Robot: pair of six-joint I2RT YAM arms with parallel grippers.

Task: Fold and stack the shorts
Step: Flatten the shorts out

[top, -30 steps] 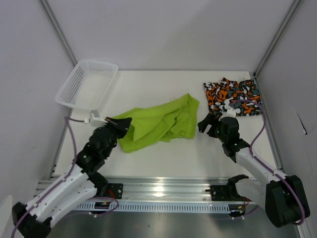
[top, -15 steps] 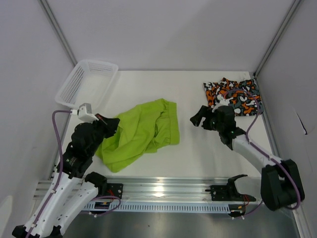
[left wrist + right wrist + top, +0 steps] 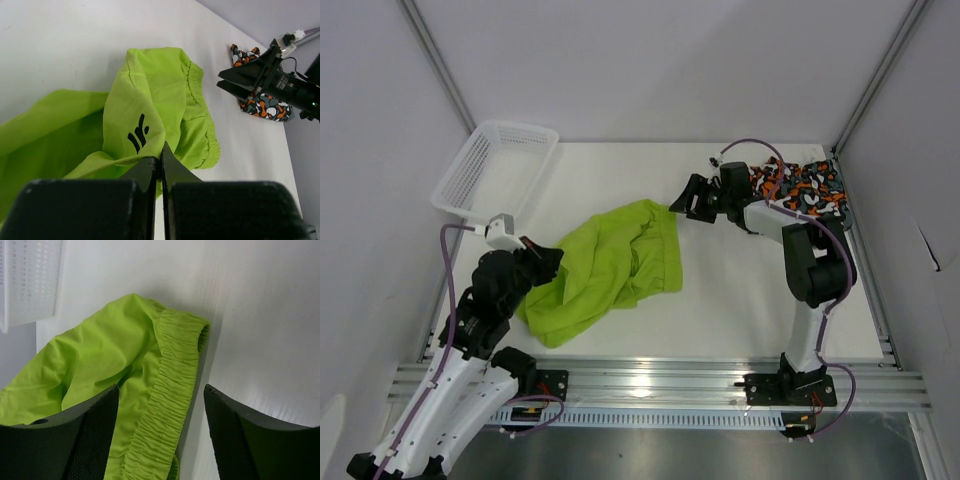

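Left pincer (image 3: pixel 545 262): my fingers are pressed together, pinching a fold of the lime green shorts (image 3: pixel 610 265). It sits just in front of the basket (image 3: pixel 495 165), off that basket's near corner, with the pinched cloth raised off the table (image 3: pixel 740 290).

Lime green shorts: they lie rumpled and unfolded in front of the basket and to its right. One end is in my left grip and the rest is spread on the table. The elastic waistband (image 3: pixel 175 370) forms the edge farthest from the basket.

Right pincer (image 3: pixel 685 200): my fingers are spread apart and empty. It is to the right of the basket, at the waistband edge of the green pair. In the wrist view the waistband shows in the gap between the two fingers. I cannot tell whether either finger touches the cloth.

Camo shorts (image 3: pixel 810 190): they lie far to the right of the basket, across the table at about the same depth, well apart from the green pair. Neither pincer holds them.
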